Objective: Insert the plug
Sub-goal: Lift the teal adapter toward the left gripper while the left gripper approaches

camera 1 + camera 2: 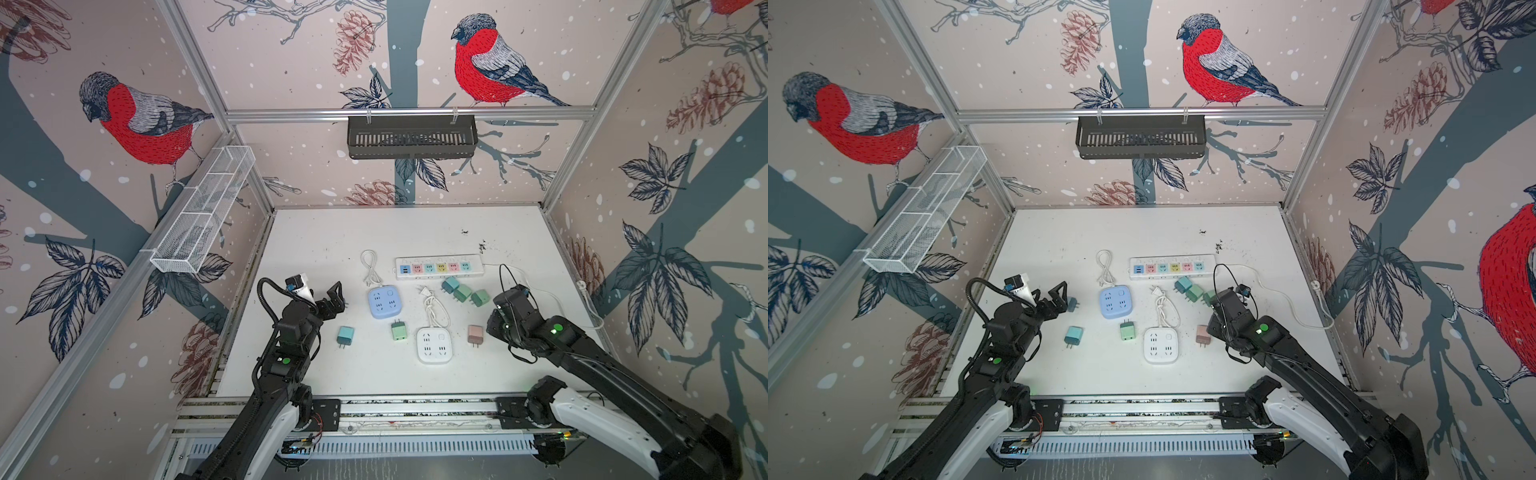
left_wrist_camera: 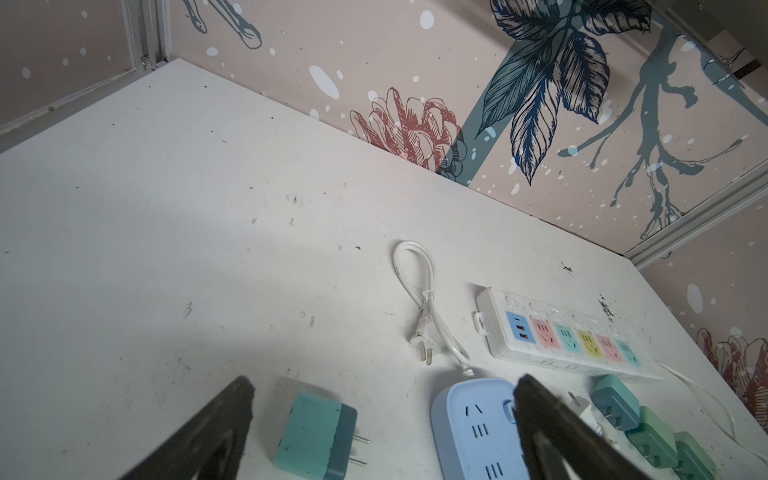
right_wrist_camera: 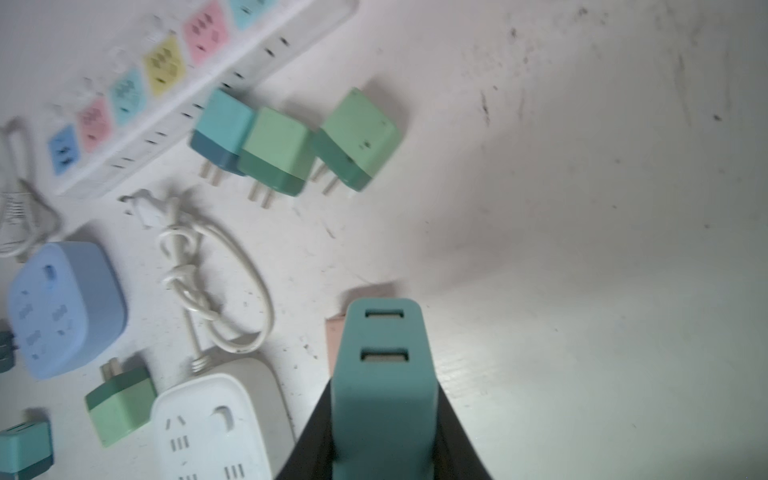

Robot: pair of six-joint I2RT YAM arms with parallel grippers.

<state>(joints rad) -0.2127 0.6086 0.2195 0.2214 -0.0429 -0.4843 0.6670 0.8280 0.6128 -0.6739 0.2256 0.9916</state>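
Right end effector (image 3: 382,399) pinches the teal plug (image 3: 380,361) by its flat sides, USB face up, just over the pink plug (image 3: 334,336). Left end effector (image 2: 384,384) is spread and idle. Expect a light, rigid, slick plastic plug that may twist under push; its prongs are hidden. Power strip (image 1: 439,266) lies beyond three loose plugs (image 3: 282,145), so approach over them. The tabletop (image 1: 332,232) is roomy to your right.
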